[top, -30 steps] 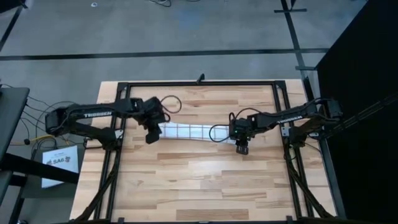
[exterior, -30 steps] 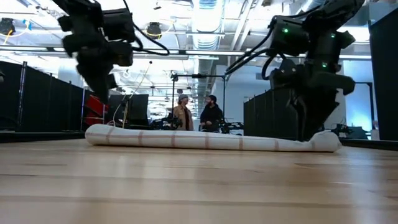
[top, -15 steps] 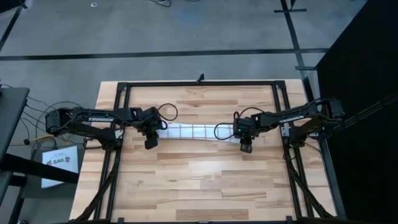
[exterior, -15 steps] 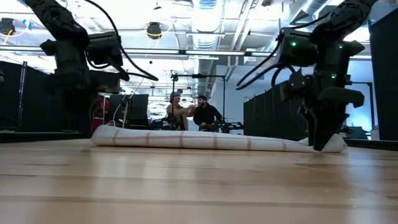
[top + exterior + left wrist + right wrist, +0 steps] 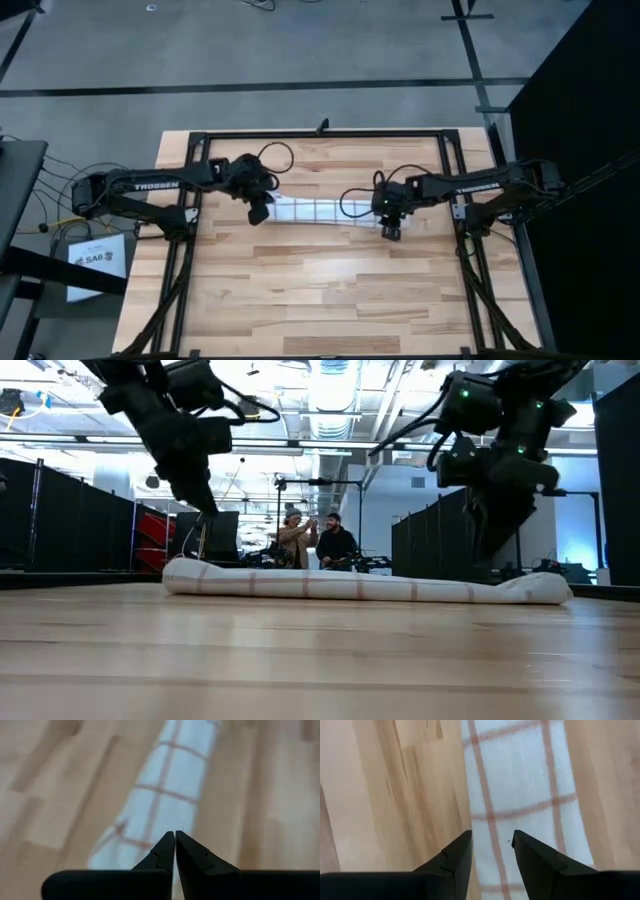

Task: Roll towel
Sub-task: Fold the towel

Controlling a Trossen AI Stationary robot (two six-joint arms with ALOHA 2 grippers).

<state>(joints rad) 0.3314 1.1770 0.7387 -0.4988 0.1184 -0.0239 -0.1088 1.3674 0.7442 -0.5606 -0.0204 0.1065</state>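
Lying as a long soft roll, the towel (image 5: 325,212) – left gripper (image 5: 174,840) pinched empty, right gripper (image 5: 492,845) narrowly parted.

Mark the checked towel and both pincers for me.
White grid-checked cloth towel (image 5: 318,211): high view, middle of the roll.
Left pincer (image 5: 174,840): left wrist view, closed tips.
Right pincer (image 5: 491,845): right wrist view, gap between open tips.

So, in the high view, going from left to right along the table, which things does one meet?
Left gripper, shut, at the towel's left end → the rolled towel lying lengthwise → right gripper, open, at the towel's right end.
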